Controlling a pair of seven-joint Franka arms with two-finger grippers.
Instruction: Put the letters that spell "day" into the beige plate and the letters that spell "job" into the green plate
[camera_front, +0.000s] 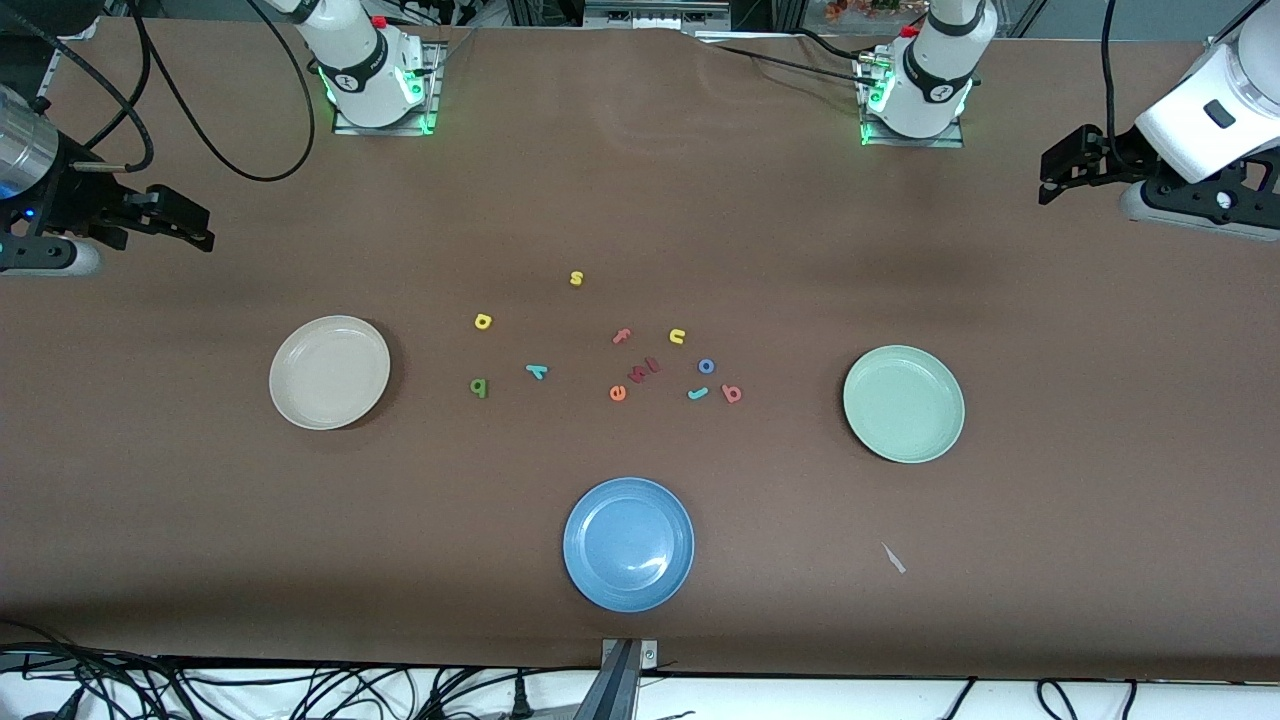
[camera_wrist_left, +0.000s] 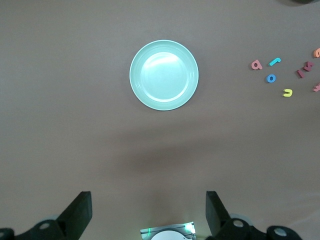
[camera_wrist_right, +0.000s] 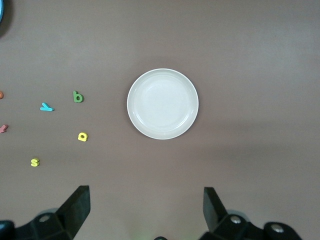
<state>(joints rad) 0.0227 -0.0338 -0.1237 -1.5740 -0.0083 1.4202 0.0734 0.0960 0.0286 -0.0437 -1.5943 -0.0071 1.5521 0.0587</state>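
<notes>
Looking down from the front view, we are seeing both hands hanging wide open and holding nothing. The right gripper (camera_front: 200, 228) is waiting over the table edge at nine o'clock, and the left gripper (camera_front: 1052, 180) is waiting at about two o'clock. The beige plate (camera_front: 329, 372) is sitting at nine o'clock from the letters, and the green plate (camera_front: 903, 403) at three o'clock. Both plates are lying bare. The yellow round letter (camera_front: 483, 321), the green stem letter (camera_front: 479, 387) and the teal y (camera_front: 537, 371) are lying apart, near the beige plate. The blue o (camera_front: 706, 366), the teal j (camera_front: 698, 393) and the red-pink b (camera_front: 732, 393) are crowding together near the green plate. We are worrying here. The yellow u (camera_front: 677, 336) is sitting close by the blue o, and the orange e (camera_front: 617, 393) is near the teal j, so a hand may be grabbing the wrong letter. The teal j and red-pink b are nearly touching, so wide fingers may be bumping one away. The blue plate (camera_front: 628, 543) at six o'clock may be tricking us too.

In the left wrist view, the open fingers (camera_wrist_left: 80, 212) are hanging well away from the green plate.

In the right wrist view, the yellow s (camera_wrist_right: 34, 162) is lying near the yellow round letter, and we may be mixing them up. These letters are tiny and flat, so they may be slipping out.
</notes>
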